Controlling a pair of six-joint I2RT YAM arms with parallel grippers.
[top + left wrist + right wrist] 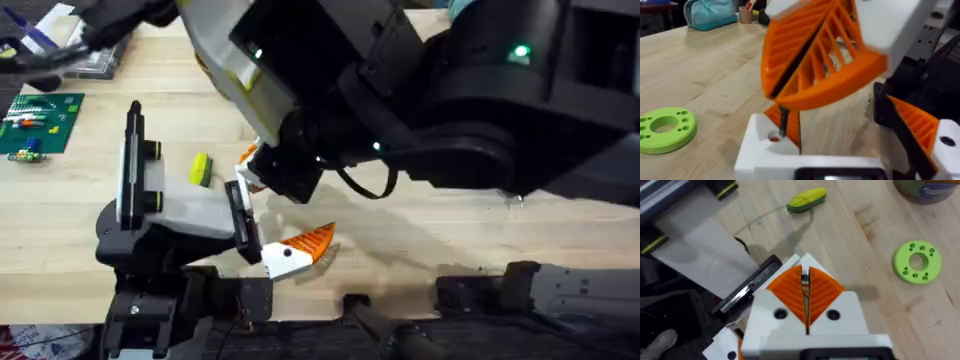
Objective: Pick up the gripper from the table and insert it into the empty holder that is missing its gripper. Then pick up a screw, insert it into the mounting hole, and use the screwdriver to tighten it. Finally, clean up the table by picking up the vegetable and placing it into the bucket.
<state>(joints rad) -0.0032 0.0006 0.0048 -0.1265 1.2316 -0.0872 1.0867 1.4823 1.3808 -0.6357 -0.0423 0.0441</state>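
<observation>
- We held the right gripper [805, 287] clamped on a screw [804, 277], tip aimed down toward the mounting hole [773, 136].
- The gripper [300, 250] sat just above the holder [175, 210].
- The left gripper was open.
- The vegetable [807, 200] lay on the table [860, 245], awaiting cleanup.

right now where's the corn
The corn lies on the table in the overhead view, left of centre, just behind the holder. The right wrist view shows it beyond the holder's plate.
</observation>
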